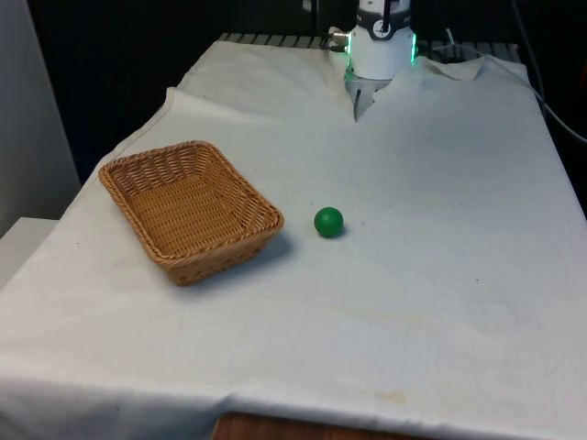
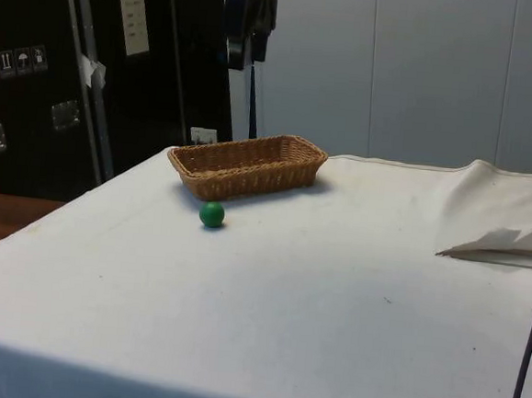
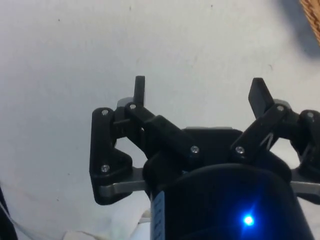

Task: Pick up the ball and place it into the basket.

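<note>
Wicker basket (image 1: 188,210), rectangular, woven, empty on cloth-covered tabletop (image 1: 440,275). Smooth green ball (image 1: 328,221) just beside basket, apart. Tool (image 3: 199,95) fingers spread, gripping nothing.

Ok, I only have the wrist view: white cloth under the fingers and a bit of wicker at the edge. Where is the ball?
Observer: The small green ball lies on the white cloth, just off the front view's right side of the brown woven wicker basket, not touching it.
Operator: Anything in the basket already?
Observer: No, it is empty.
Operator: Is my gripper ready to grasp?
Observer: The black two-finger gripper is open and holds nothing.
Operator: Anything in the way?
Observer: Between ball and basket lies only bare cloth.
</note>
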